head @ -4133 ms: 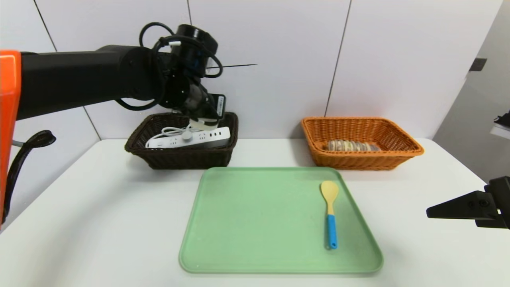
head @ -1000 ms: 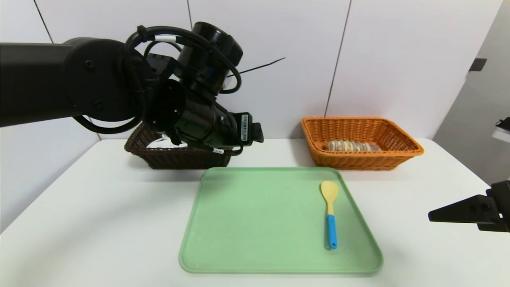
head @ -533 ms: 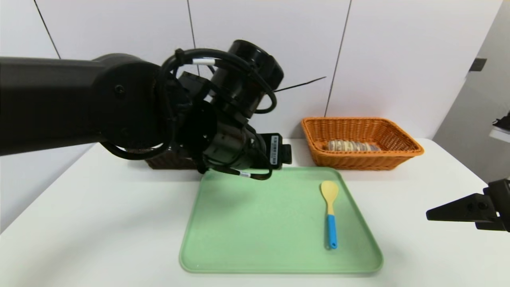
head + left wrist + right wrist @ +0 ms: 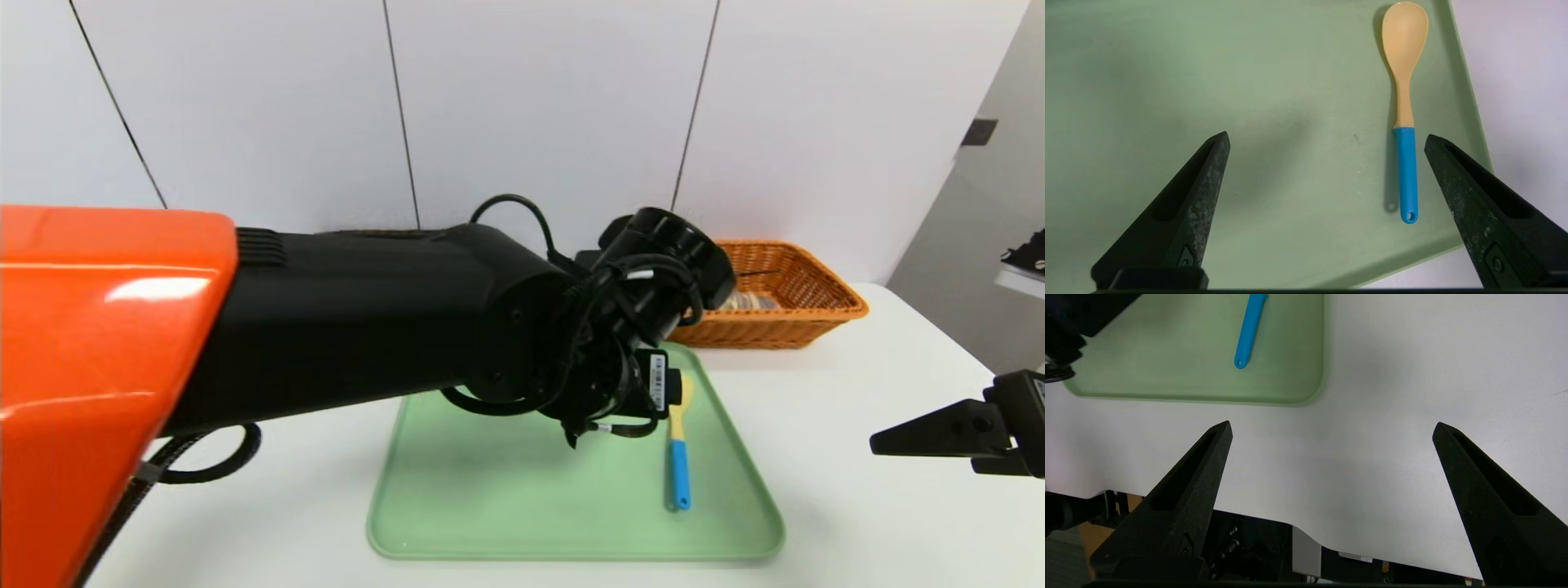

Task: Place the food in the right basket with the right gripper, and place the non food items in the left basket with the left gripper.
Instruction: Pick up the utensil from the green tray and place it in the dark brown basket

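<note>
A: Left gripper [image 4: 1327,139], the pointed black one: what's it got?
B: Nothing. Jaws spread wide above the pale green plastic tray [image 4: 1167,81], yellow spoon w/ blue handle [image 4: 1404,118] lying flat on it, just inside one tip, untouched.
A: Right gripper [image 4: 1331,428]?
B: Wide apart too, empty, over the white table [image 4: 1392,396] beside the tray

I see the spoon [image 4: 1406,122] lying on the tray [image 4: 1208,81], between my left gripper's [image 4: 1327,141] spread jaws, close to the right one. The basket [image 4: 804,306] sits behind the tray, beyond the jaws.
</note>
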You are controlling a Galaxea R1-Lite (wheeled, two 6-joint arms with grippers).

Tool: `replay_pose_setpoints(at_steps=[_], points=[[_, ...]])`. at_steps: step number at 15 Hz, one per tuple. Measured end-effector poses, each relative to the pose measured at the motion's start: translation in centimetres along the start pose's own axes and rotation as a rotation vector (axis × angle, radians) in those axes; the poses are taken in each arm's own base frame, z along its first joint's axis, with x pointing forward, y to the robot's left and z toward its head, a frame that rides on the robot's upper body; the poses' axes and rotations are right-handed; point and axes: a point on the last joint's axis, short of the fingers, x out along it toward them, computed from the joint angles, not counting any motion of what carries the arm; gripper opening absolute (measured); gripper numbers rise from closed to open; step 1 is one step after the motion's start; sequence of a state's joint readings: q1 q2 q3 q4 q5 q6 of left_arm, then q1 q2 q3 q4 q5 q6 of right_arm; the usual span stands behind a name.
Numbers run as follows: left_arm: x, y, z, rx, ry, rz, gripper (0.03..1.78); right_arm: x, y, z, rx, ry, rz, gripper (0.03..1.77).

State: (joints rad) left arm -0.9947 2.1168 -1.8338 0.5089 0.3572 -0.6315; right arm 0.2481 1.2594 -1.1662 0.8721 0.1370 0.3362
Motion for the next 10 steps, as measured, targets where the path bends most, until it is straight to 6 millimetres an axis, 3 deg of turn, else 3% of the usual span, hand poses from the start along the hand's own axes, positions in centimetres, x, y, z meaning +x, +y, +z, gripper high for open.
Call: replay_pose_setpoints(at_steps=[6, 10], points=[[3.0, -3.3, -1.8, 0.147, -0.055, 0.067, 1.69, -0.2, -0.1, -0.2, 0.014, -0.004, 0.001, 1.70], [4.7, -4.1, -3.2, 0.180, -0.034, 0.077, 1.69, -0.2, -0.2, -0.5, 0.015, -0.002, 0.000, 1.70]])
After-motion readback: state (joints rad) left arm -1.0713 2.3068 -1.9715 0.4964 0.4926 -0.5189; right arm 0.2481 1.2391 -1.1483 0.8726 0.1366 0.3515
